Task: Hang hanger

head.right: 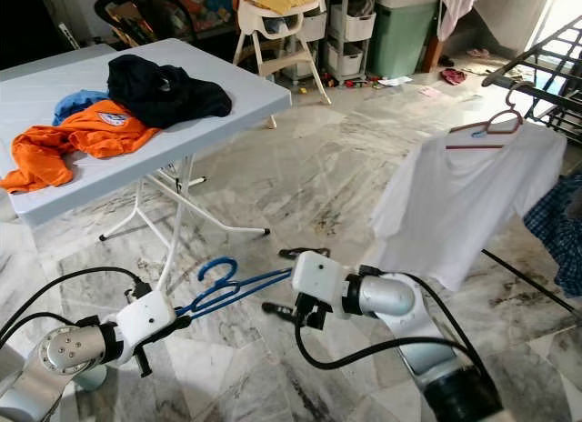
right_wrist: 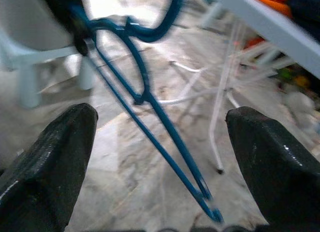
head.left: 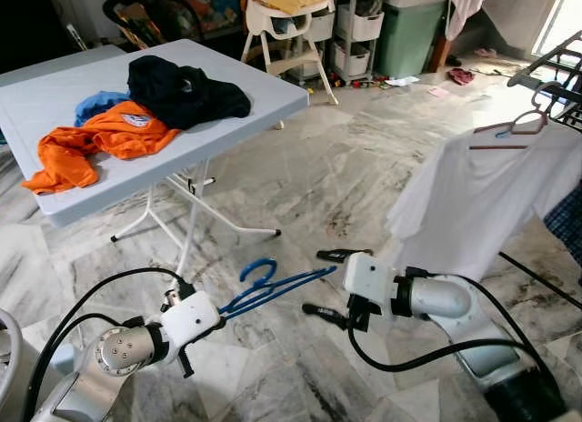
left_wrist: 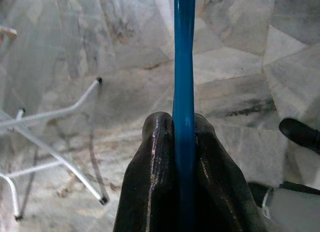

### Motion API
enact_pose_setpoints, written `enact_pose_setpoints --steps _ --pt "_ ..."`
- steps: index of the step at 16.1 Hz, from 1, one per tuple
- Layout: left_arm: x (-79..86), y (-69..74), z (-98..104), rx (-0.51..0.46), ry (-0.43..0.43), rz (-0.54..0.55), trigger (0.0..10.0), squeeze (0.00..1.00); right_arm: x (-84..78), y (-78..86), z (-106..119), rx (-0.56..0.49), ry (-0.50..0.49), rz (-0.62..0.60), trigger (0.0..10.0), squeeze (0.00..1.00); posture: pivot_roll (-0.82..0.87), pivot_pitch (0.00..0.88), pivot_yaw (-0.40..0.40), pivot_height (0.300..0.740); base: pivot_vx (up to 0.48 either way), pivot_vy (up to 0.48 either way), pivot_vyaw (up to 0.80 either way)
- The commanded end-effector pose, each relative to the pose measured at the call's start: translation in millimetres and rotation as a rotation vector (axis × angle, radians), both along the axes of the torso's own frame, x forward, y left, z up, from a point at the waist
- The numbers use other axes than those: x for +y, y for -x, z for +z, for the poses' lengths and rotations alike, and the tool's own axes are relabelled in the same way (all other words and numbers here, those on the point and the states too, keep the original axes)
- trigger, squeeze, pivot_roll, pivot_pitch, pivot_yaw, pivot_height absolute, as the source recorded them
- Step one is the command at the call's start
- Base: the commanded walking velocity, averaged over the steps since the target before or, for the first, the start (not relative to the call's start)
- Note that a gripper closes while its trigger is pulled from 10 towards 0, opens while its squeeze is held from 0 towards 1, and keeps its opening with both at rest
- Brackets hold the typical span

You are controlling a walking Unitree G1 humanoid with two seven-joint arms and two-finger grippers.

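Holding blue hanger [head.left: 273, 286] low over marble floor [head.left: 300, 176], beside folding table [head.left: 264, 99].
Head views: left gripper [head.left: 221, 309] clamped on hanger's end; right gripper [head.left: 332, 284] spread wide just beyond its far tip. Left wrist: fingers [left_wrist: 157, 157] pinched tight on blue bar. Right wrist: fingers [right_wrist: 55, 152] wide apart, hanger between, untouched.

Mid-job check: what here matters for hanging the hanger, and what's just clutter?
Job: blue hanger, clamped in left gripper; right gripper, jaws open beside it; drying rack.

Clutter: folding table, orange shirt, black garment, hung white shirt, high chair.
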State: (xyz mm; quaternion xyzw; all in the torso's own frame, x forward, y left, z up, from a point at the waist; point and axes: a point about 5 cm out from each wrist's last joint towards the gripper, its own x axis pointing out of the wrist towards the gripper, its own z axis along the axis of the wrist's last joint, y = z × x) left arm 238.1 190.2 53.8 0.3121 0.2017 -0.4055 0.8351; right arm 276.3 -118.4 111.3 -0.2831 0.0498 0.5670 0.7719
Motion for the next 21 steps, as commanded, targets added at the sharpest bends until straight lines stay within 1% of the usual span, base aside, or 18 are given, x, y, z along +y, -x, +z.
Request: enact_pose_setpoints --steps 1,2,3,4,5,6,7,8,10,12,14,16,17,21 --pt "1.1 -2.8 3.7 -0.02 -0.025 -0.026 10.0 0.0 2.3 -0.3 2.4 0.003 0.014 0.043 10.0 0.0 -0.06 0.0 0.047 0.74 0.0 0.0 0.0" --pt "0.8 -4.5 5.9 -0.035 -0.039 -0.035 10.0 0.0 4.0 -2.9 1.1 -0.007 0.053 0.073 10.0 0.0 -0.06 0.005 0.044 0.74 0.0 0.0 0.0" --pt "-3.1 -6.0 11.7 -0.065 -0.046 -0.064 10.0 0.0 5.1 -12.4 -7.1 -0.019 0.176 0.079 10.0 0.0 -0.06 0.01 0.034 0.74 0.0 0.0 0.0" --pt "-7.1 -6.5 14.2 -0.087 -0.04 -0.077 10.0 0.0 6.9 -20.0 -12.3 -0.023 0.236 0.056 10.0 0.0 -0.05 0.012 0.028 0.74 0.0 0.0 0.0" --pt "-9.0 -6.3 15.2 -0.095 -0.039 -0.089 10.0 0.0 12.1 -21.7 -12.1 -0.006 0.22 0.058 10.0 0.0 -0.05 0.015 0.027 0.74 0.0 0.0 0.0" --pt "-11.5 -4.9 16.4 -0.11 -0.045 -0.112 10.0 0.0 21.1 -23.5 -10.9 0.005 0.201 0.059 10.0 0.0 -0.05 0.02 0.025 0.74 0.0 0.0 0.0" --pt "-13.2 -3.9 17.2 -0.114 -0.041 -0.117 10.0 0.0 26.6 -22.8 -12.2 0.008 0.21 0.088 10.0 0.0 -0.05 0.024 0.024 0.74 0.0 0.0 0.0" --pt "-15.4 -2.9 18.2 -0.127 -0.053 -0.15 10.0 0.0 32.9 -24.0 -14.8 0.003 0.225 0.118 10.0 0.0 -0.05 0.027 0.024 0.74 0.0 0.0 0.0" --pt "-16.7 -1.7 18.6 -0.126 -0.053 -0.159 10.0 0.0 41.8 -25.4 -14.2 0.014 0.215 0.158 0.0 0.0 -0.04 0.033 0.023 0.74 0.0 0.0 0.0" --pt "-17.1 0.8 17.0 -0.122 -0.08 -0.198 10.0 0.0 44.8 -28.0 -11.7 0.002 0.237 0.181 0.0 0.0 -0.04 0.037 0.025 0.74 0.0 0.0 0.0" --pt "-14.6 2.8 16.1 -0.12 -0.099 -0.216 10.0 0.0 41.2 -29.2 -11.4 -0.005 0.29 0.214 0.0 0.0 -0.04 0.041 0.028 0.74 0.0 0.0 0.0" --pt "-11.2 2.3 16.0 -0.124 -0.116 -0.216 10.0 0.0 37.4 -33.3 -9.8 -0.014 0.313 0.218 0.0 0.0 -0.04 0.043 0.031 0.74 0.0 0.0 0.0" --pt "-11.6 1.2 17.0 -0.13 -0.113 -0.215 10.0 0.0 36.4 -34.2 -9.1 -0.011 0.312 0.219 0.0 0.0 -0.04 0.042 0.032 0.74 0.0 0.0 0.0" --pt "-15.9 -1.6 20.8 -0.156 -0.101 -0.221 10.0 0.0 30.4 -32.9 -16.2 0.013 0.361 0.235 0.0 0.0 -0.05 0.047 0.03 0.74 0.0 0.0 0.0"
